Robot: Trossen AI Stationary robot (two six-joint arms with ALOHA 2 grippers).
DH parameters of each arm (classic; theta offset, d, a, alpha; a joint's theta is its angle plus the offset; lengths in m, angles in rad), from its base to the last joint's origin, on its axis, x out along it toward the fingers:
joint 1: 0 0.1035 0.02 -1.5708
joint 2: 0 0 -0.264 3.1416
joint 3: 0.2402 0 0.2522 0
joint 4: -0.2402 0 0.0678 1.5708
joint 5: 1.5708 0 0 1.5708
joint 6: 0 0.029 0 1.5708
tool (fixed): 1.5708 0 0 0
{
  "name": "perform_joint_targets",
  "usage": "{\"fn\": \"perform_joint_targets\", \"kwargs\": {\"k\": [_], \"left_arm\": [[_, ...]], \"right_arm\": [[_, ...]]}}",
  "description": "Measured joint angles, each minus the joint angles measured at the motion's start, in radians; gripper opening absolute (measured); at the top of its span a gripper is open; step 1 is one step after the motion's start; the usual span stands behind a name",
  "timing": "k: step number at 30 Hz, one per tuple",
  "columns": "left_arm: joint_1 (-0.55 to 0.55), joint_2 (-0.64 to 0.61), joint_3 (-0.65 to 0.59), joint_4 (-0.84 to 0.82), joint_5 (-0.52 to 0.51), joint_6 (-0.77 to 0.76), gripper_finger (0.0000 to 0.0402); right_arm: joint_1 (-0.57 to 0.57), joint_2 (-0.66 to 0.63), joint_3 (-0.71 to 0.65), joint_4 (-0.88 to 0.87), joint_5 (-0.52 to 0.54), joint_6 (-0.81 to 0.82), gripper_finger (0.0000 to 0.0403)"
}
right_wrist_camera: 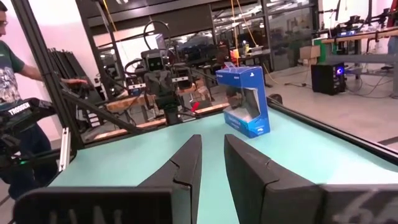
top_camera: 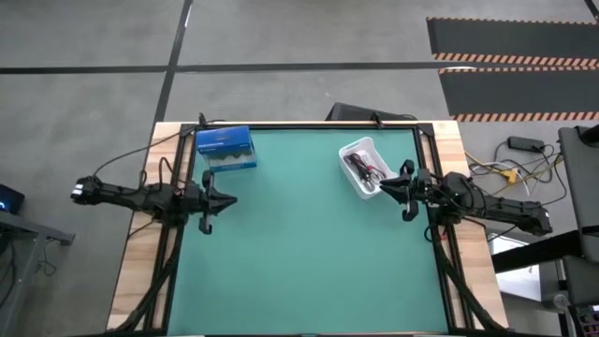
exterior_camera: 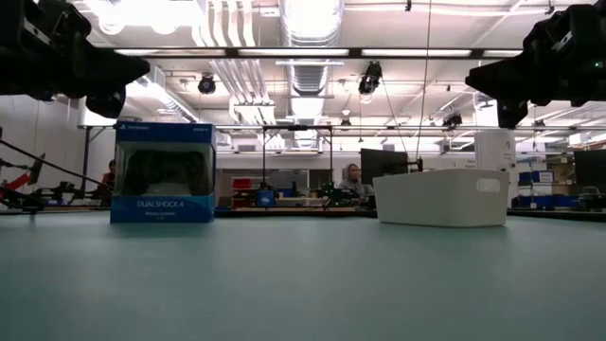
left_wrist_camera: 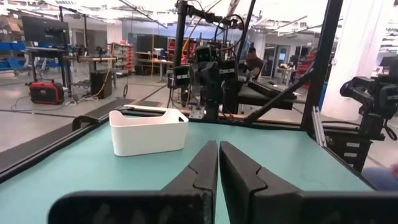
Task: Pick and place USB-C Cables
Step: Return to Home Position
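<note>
In the high view a white bin stands at the table's far right, and thin red and black cable bundles lie inside it; I cannot make out a silver-grey or white one. Its wall hides them in the low view and the left wrist view. My left gripper hovers shut at the table's left side, near the blue box, its fingers together in its wrist view. My right gripper hovers just beside the bin's near end, fingers a narrow gap apart. Both are empty.
A blue DualShock box stands upright at the far left. The green mat stretches between the two arms. Black frame rails edge the table. A person stands beyond the table's near side, hand out.
</note>
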Motion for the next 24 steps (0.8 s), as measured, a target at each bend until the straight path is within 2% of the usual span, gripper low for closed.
{"fn": "perform_joint_targets", "kwargs": {"k": [24], "left_arm": [[0.0,0.079,-0.002,0.0,0.002,0.0,0.0002]], "right_arm": [[0.0,0.0,-0.001,0.0,0.0,0.0,0.0059]]}}
